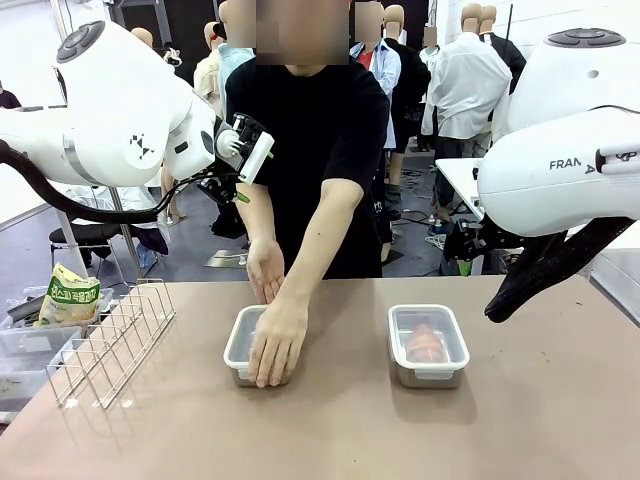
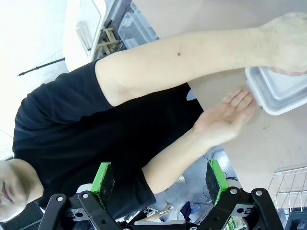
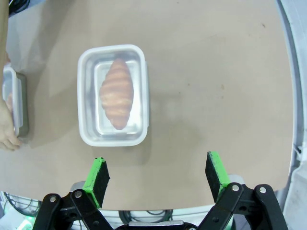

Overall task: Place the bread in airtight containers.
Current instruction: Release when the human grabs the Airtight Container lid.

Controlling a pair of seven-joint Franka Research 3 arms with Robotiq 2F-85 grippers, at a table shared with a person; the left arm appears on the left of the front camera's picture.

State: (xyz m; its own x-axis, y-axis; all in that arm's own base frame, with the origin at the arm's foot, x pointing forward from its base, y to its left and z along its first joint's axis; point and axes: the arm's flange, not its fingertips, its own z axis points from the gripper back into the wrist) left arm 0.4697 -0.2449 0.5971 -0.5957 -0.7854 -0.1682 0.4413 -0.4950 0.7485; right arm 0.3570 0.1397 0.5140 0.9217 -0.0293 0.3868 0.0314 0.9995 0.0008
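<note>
right wrist view looks down on a lidded steel container [image 3: 113,95] with a croissant [image 3: 116,93] lying lengthwise inside, translucent lid seated on top. right gripper [image 3: 158,178] hangs spread wide and empty, well above the table [image 3: 216,72]. front view has a person's hand [image 1: 274,340] pressing the lid onto the second container [image 1: 243,345], other hand [image 1: 264,270] at its far edge. left gripper [image 2: 160,180] likewise spread, holding nothing. bread likely light, soft, crushable; tubs rigid, smooth, probably slippery, best taken across the short sides under the lid rim.
</note>
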